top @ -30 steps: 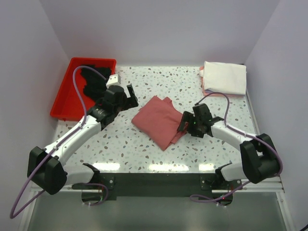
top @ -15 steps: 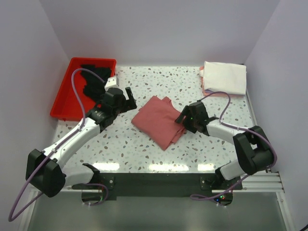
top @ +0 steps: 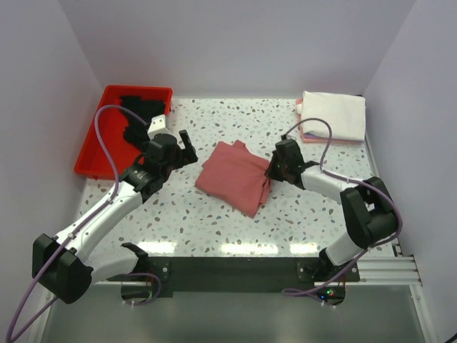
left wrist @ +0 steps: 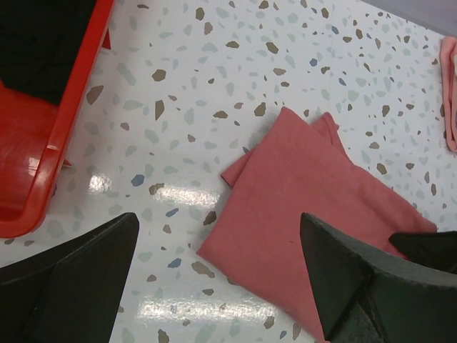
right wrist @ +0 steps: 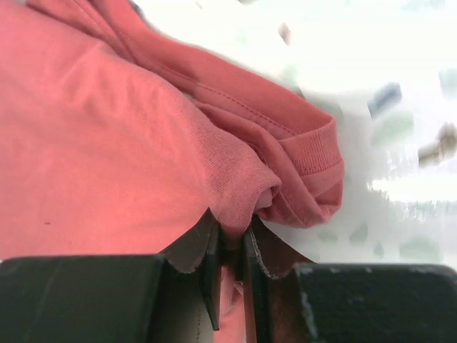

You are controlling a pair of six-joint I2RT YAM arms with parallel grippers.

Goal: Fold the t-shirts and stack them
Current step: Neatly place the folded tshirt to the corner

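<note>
At the far left a red plastic rectangular tray (top: pixel 91 158) sits at the table's back corner, with a crumpled black cloth t-shirt (top: pixel 140 114) lying inside it; the white speckled terrazzo table (top: pixel 214 223) carries everything else. Just right of the tray, the left gripper (top: pixel 187 144) hangs over bare tabletop with its fingers spread wide and nothing between them; in the left wrist view the two dark fingers (left wrist: pixel 86 279) frame the tray's rim (left wrist: pixel 44 166) on one side and the shirt's near corner on the other. In the middle of the table lies the dusty-rose folded cloth t-shirt (top: pixel 230 175), a rough rectangle turned at an angle, flat on the surface, with doubled hems showing at its far corner (left wrist: pixel 325 125). At the shirt's right edge the right gripper (top: pixel 270 171) is low against the cloth; the right wrist view shows its fingers (right wrist: pixel 211 275) drawn almost together on a bunched fold of rose fabric (right wrist: pixel 235 193), with rolled hems gathered just beside the pinch. At the far right back corner a white folded cloth t-shirt (top: pixel 333 114) rests on top of a pinkish folded cloth t-shirt (top: pixel 314 137), well apart from both arms.
</note>
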